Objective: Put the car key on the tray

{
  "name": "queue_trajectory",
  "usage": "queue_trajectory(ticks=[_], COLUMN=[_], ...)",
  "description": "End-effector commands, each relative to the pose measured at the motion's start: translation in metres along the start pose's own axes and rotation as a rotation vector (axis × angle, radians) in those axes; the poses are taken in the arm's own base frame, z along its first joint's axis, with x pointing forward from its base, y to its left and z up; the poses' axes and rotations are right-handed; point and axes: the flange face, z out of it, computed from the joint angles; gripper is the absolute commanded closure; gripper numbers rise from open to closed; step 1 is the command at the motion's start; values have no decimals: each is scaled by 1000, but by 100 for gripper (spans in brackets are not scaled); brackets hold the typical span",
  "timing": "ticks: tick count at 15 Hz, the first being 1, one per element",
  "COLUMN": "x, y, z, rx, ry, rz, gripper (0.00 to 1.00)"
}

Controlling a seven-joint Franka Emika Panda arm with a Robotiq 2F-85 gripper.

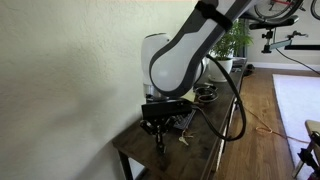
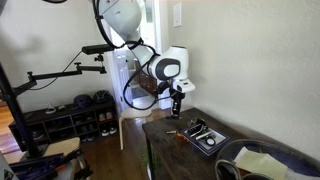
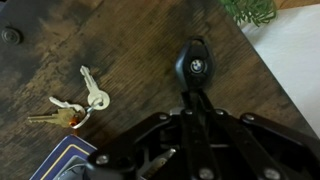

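My gripper (image 3: 195,96) has its two fingers pressed together on the lower end of the car key (image 3: 195,62), a small black fob with a round logo. The fob sticks out past the fingertips and looks lifted above the wooden table (image 3: 130,40). In both exterior views the gripper (image 1: 160,138) (image 2: 176,110) points down over the table's end nearest the wall. The dark tray (image 2: 204,135) lies further along the table, beside the gripper. One corner of it shows at the lower left of the wrist view (image 3: 62,160).
A silvery bunch of keys (image 3: 82,100) lies on the table left of the fob. A round dish with a yellow item (image 2: 262,160) stands past the tray. A green plant (image 3: 250,10) and the table edge (image 3: 262,70) are near the fob.
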Motion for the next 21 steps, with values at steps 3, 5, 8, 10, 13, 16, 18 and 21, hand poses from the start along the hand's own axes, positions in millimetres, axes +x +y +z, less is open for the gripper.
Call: queue_trajectory(ticks=[3, 5, 8, 10, 13, 16, 18, 21], x=[5, 20, 42, 58, 78, 91, 95, 100], y=[24, 35, 51, 61, 73, 81, 84, 84], z=[-51, -63, -78, -84, -85, -84, -83, -75], rx=[33, 34, 28, 23, 12, 5, 6, 4], ry=[82, 108, 149, 170, 189, 195, 193, 189], rz=[30, 44, 76, 102, 137, 165, 173, 174], gripper=[93, 93, 93, 93, 93, 93, 93, 93])
